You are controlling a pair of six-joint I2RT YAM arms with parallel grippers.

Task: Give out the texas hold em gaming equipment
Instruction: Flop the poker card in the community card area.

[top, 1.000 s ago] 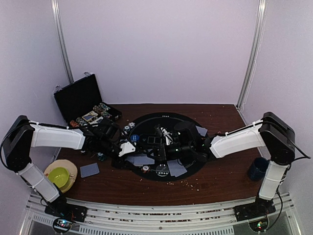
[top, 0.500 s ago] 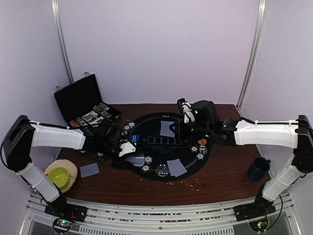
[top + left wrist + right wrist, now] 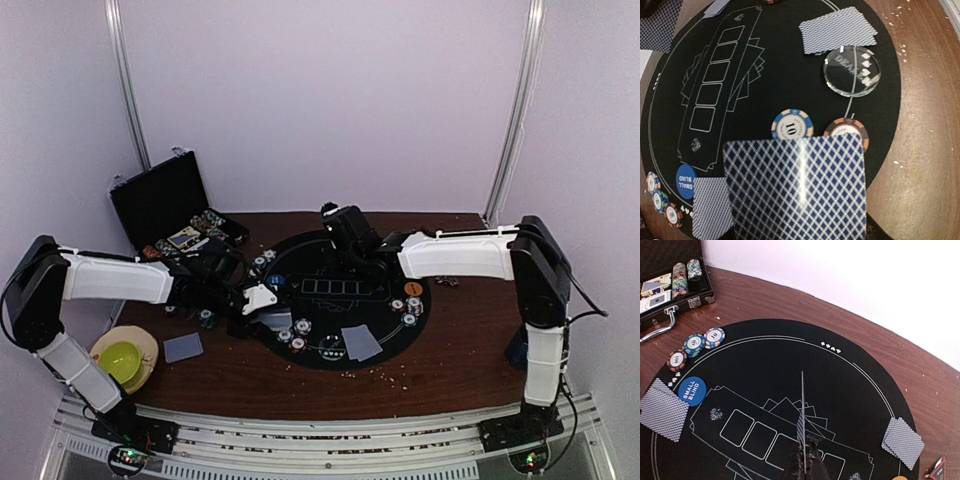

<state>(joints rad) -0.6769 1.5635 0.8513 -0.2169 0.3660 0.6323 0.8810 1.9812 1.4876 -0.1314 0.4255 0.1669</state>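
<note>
Round black mat (image 3: 300, 252) sits mid-bench, with the poker gear spread over it. We see the left fingers (image 3: 260, 298) low over the mat's near-left edge, holding the left card (image 3: 795, 192) face down. It fills the lower wrist view and hides the fingers there. It is lifted off the mat and covers the lower rims of a blue-and-orange chip (image 3: 792, 125) and an orange-and-black chip (image 3: 846, 131). Past these, on the mat, lie the clear dealer disc (image 3: 851, 71) and, just beside it, a fanned pair of cards (image 3: 838, 36). The right arm reaches in from the right, high over the mat. The right fingers (image 3: 810, 467) are pinched tight on the right card (image 3: 802, 405), which we see edge-on as a thin upright line above the printed card boxes. At the mat's far-left edge three striped chips (image 3: 694, 345) lie in an arc, not stacked. The blue small-blind disc (image 3: 691, 390) lies near them, with more face-down cards (image 3: 662, 410) just beside it. Another small card stack (image 3: 902, 439) rests at the mat's right edge. In the top view a chip cluster (image 3: 410, 308) and an orange disc (image 3: 413, 288) lie there too. One loose card (image 3: 183, 347) lies on bare bench off the mat's near-left side. The black case (image 3: 160, 200) stands open at the far-left corner, with rows of chips (image 3: 680, 274) inside.
</note>
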